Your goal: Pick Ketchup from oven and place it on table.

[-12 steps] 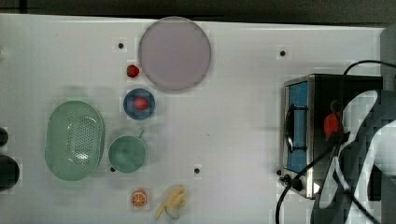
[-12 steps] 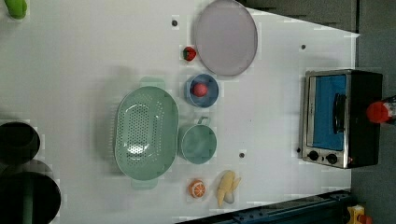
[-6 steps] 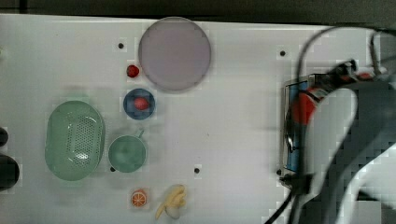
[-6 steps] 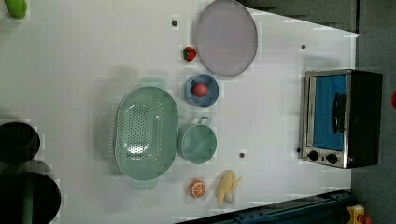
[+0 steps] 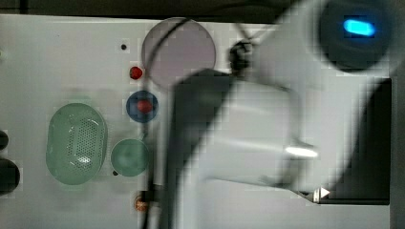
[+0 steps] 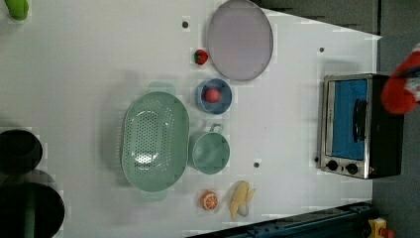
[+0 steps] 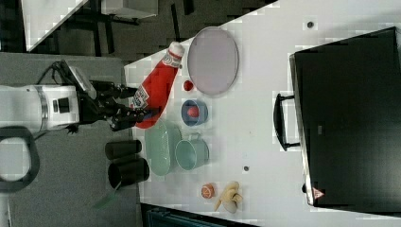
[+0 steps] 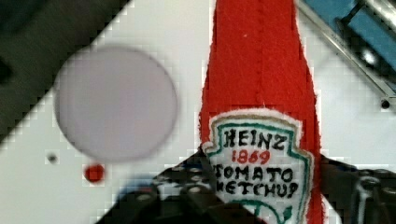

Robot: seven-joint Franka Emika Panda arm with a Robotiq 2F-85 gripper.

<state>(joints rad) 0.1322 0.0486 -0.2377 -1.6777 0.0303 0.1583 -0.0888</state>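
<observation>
In the left view, the oven [image 6: 357,125] stands at the table's [image 6: 89,64] right edge, well apart from the plate [image 6: 240,39] at the top. Below the plate lie a small bowl [image 6: 214,96], then a cup [image 6: 210,152] touching the colander [image 6: 155,140] on its left. The ketchup [image 7: 158,85] hangs above the table, clamped in the gripper [image 7: 127,106], in the right view.

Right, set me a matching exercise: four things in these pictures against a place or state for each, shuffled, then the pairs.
1. ketchup
2. oven
3. blue bowl
4. banana

A. holds a small red fruit
B. door closed
C. lies on the table beside an orange slice
D. clamped in the gripper, off the table

Pairs: 1-D, 2-B, 3-A, 4-C
</observation>
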